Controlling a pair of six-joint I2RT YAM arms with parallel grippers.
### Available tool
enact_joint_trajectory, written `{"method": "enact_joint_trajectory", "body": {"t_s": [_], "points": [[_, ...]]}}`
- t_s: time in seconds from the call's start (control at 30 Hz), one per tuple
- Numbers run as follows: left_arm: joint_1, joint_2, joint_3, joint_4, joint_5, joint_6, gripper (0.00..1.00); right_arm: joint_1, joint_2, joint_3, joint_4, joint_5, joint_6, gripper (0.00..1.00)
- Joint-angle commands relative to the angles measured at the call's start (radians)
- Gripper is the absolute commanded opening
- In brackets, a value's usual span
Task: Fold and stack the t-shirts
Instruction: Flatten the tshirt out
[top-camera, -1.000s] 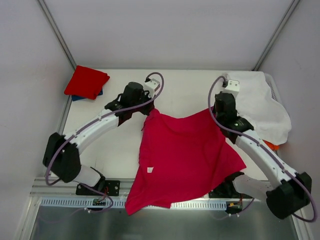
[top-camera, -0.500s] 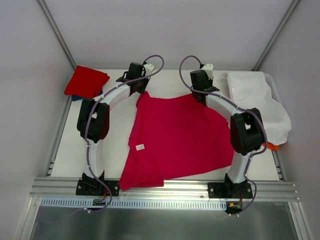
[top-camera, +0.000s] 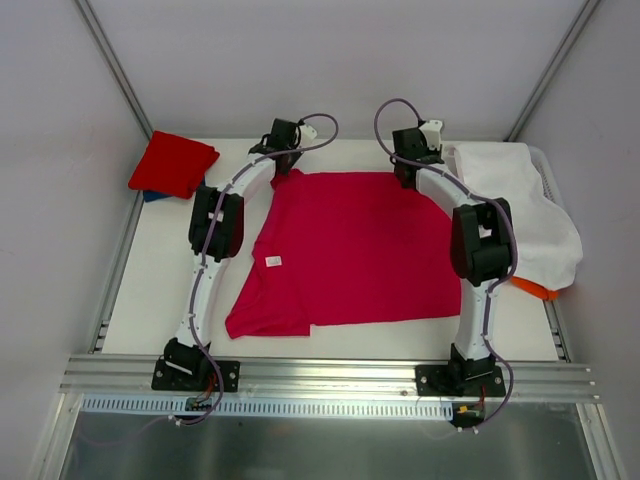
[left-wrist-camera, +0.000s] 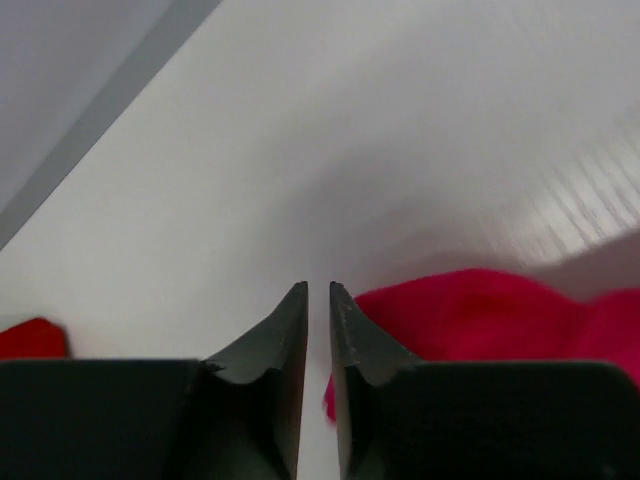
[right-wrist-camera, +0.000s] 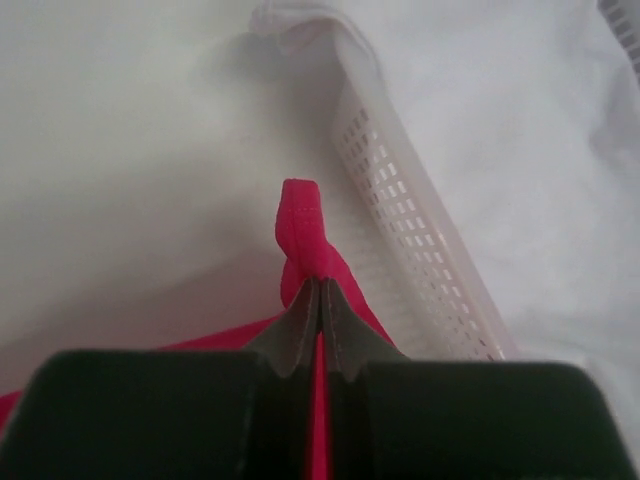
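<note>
The crimson-pink t-shirt (top-camera: 350, 250) now lies farther back, flatter; the right gripper (right-wrist-camera: 320, 287) pinches its corner beside the basket (right-wrist-camera: 400, 200) (white-draped); the left gripper (left-wrist-camera: 318, 292) is nearly closed beside its edge.

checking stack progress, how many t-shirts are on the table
3: crimson-pink t-shirt spread mid-table; red t-shirt folded at the far left corner; blue t-shirt mostly hidden under it. The basket may hide more.

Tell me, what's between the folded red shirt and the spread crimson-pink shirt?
Top view: bare white tabletop and the left arm separate red shirt from crimson-pink shirt.
</note>
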Motion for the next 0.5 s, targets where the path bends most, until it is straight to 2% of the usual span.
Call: {"method": "enact_joint_trajectory", "body": {"t_s": [0.0,0.03,0.07,0.1,0.17,0.27,0.33,0.47], "points": [[0.015,0.025,0.124,0.008,-0.125,0.056,0.18,-0.018,0.018,0.113,-0.083,0.105,0.032,0.01],[0.013,0.040,0.165,0.008,-0.149,0.042,0.37,-0.031,0.032,0.147,-0.121,0.114,0.043,0.44],[0.013,0.043,0.185,0.011,-0.198,0.039,0.83,-0.038,0.058,0.178,-0.202,0.125,0.075,0.73],[0.015,0.040,0.214,0.018,-0.226,0.027,0.93,-0.052,0.064,0.225,-0.236,0.127,0.116,0.99],[0.013,0.004,0.227,0.032,-0.307,0.013,0.99,-0.066,0.051,0.241,-0.305,0.121,0.156,1.00],[0.013,-0.127,0.176,0.044,-0.332,-0.015,0.99,-0.075,-0.041,0.185,-0.318,0.114,0.198,0.99],[0.013,-0.254,0.074,0.044,-0.276,-0.049,0.99,-0.072,-0.097,0.116,-0.316,0.102,0.227,0.99],[0.026,-0.394,-0.135,0.044,-0.165,-0.139,0.99,-0.060,-0.238,-0.010,-0.316,0.049,0.271,1.00]]}}
